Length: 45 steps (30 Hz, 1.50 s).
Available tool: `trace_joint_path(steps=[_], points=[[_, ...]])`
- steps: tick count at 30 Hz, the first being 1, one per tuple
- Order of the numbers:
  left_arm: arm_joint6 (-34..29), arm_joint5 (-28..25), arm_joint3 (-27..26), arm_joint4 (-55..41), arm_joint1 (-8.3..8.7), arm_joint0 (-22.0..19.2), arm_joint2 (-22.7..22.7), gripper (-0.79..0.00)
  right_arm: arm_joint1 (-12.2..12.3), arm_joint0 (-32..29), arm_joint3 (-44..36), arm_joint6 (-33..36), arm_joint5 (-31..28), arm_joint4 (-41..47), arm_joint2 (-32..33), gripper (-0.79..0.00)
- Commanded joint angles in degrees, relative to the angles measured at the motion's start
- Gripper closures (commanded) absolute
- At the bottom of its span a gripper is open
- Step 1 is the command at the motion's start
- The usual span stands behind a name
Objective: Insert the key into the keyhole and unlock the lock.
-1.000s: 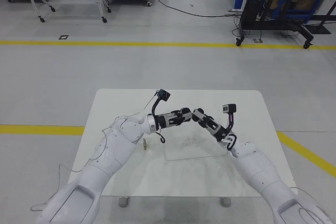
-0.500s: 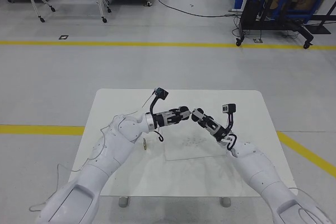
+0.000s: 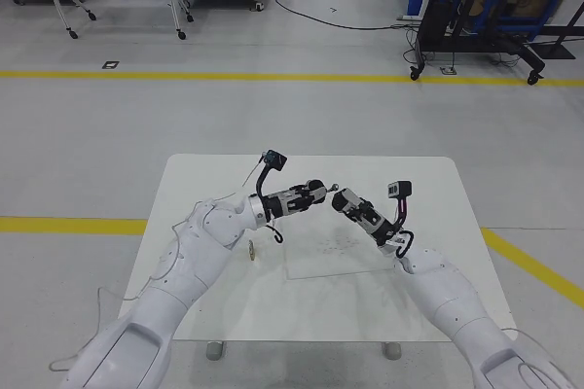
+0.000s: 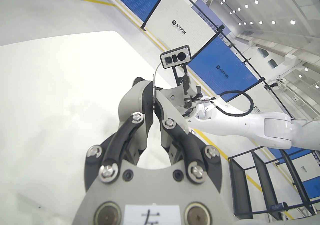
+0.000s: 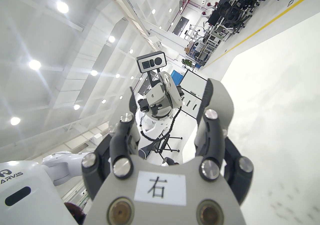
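Observation:
My left gripper (image 3: 319, 189) hangs above the middle of the white table (image 3: 204, 185). In the left wrist view its fingers (image 4: 140, 110) are pressed together on a thin metal piece, the key (image 4: 153, 80). The key's tip glints just past the gripper (image 3: 332, 187). My right gripper (image 3: 338, 199) faces it a short gap away, open (image 5: 170, 95), with nothing between its fingers. A small brass lock (image 3: 250, 255) lies on the table beside the left arm's elbow, away from both grippers.
A clear flat sheet (image 3: 341, 263) lies on the table under the right forearm. The table's far half and front strip are bare. Beyond the table's edges lies open floor with yellow lines (image 3: 78, 74).
The two grippers were touching tip to tip. The left one has drawn back to the left with the key, leaving a small gap. The right arm has hardly moved.

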Motion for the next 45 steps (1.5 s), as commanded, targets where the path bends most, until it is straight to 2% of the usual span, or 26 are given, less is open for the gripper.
trace_joint_path(steps=[1,6,9,12,16,20,21,22,25,32,41,42,43,45], points=[[-0.01,0.00,0.01,0.00,0.00,-0.01,0.00,0.000,0.00,0.00,0.00,0.00,0.01,0.00,0.00,-0.785],[-0.92,2.20,-2.30,1.38,0.24,1.01,0.12,0.000,0.00,0.00,0.00,0.00,0.01,0.00,0.00,-0.785],[-2.78,2.17,-3.51,2.33,0.62,1.22,-0.09,0.000,0.84,1.24,-0.03,2.90,0.20,-7.07,0.62,-0.785],[-5.47,1.37,-4.17,2.19,0.98,1.29,-0.29,0.000,2.34,3.39,1.05,6.13,-3.85,-16.92,2.51,-0.785],[-9.08,0.40,-4.75,1.35,1.28,1.23,-0.08,0.000,4.28,4.20,-0.78,8.02,-3.93,-25.66,5.85,-0.779],[-12.07,0.09,-4.79,0.29,1.33,0.90,0.58,0.000,5.34,2.19,-4.77,11.37,-3.93,-23.26,7.29,-0.539],[-12.51,-0.18,-4.84,0.10,1.32,0.83,0.77,0.000,5.57,1.76,-5.11,11.38,-3.93,-22.72,7.28,-0.388],[-12.87,-0.45,-4.84,0.02,1.31,0.71,0.93,0.000,5.75,1.53,-5.30,11.38,-3.93,-22.45,7.08,-0.326],[-13.42,-1.00,-4.62,-0.53,1.29,0.43,1.24,0.000,6.11,1.52,-5.09,11.38,-3.93,-22.30,6.12,-0.206],[-14.21,-1.33,-3.88,-1.56,1.41,-0.02,1.44,0.000,6.58,2.37,-4.15,11.38,-3.93,-20.47,3.33,-0.114],[-14.30,-0.84,-3.72,-1.74,1.48,-0.22,1.95,0.000,7.18,3.59,-3.28,11.38,-3.93,-17.91,1.61,-0.114],[-14.29,-0.84,-3.71,-1.77,1.48,-0.25,2.02,0.000,7.22,3.69,-3.19,11.37,-3.93,-17.73,1.44,-0.083],[-14.26,-0.84,-3.68,-1.80,1.49,-0.28,2.07,0.000,7.25,3.75,-3.16,11.38,-3.93,-17.58,1.25,-0.018],[-14.08,-0.79,-3.58,-1.83,1.51,-0.34,2.10,0.000,7.31,3.84,-3.20,11.37,-3.93,-17.36,0.84,0.000]])
